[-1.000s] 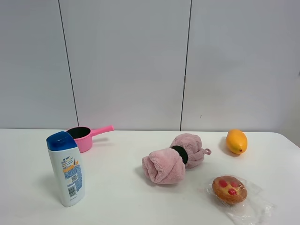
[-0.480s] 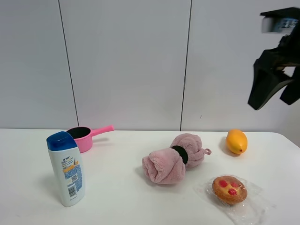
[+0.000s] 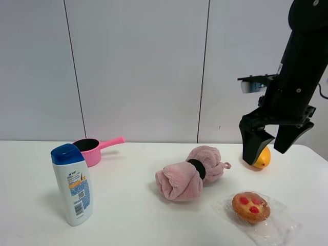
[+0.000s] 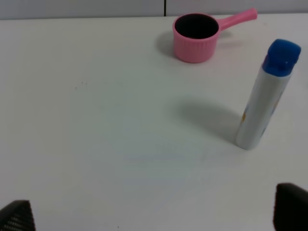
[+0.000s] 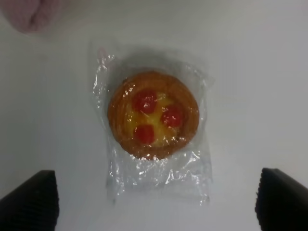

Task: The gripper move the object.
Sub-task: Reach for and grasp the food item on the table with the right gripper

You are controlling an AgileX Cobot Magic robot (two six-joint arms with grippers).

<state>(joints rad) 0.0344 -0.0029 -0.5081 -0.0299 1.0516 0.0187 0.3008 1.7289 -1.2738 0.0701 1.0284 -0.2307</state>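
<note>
The right fingers [image 3: 251, 146] hang in the air above the table [image 3: 128, 218], pointing down and spread wide, with nothing between them. The tart [image 3: 250, 206] lies on the table below them and a little nearer the high camera, touched by neither finger. In the right wrist view it sits squarely in the gap between the two fingers. It is round and golden-brown with three red spots on top, inside a loose clear wrapper [image 5: 159, 180] that spreads past the pastry on every side. One finger stands off to each side of the wrapper, apart from it.

A mango [image 3: 263, 158] lies behind the right fingers, partly hidden by one of them. A pink rolled towel [image 3: 190, 173], cinched by a dark band, lies off to the side of the fingers toward the middle of the table. It is near the tart but not touching it.

The left fingers [image 4: 291, 209] show only as two dark tips at the edges of the left wrist view — spread far apart, holding nothing, over the table. Ahead of them a white bottle [image 4: 262, 103] with a blue cap stands upright. Farther ahead sits a pink cup [image 4: 195, 34] with a straight handle, open side up, well apart from the bottle.
</note>
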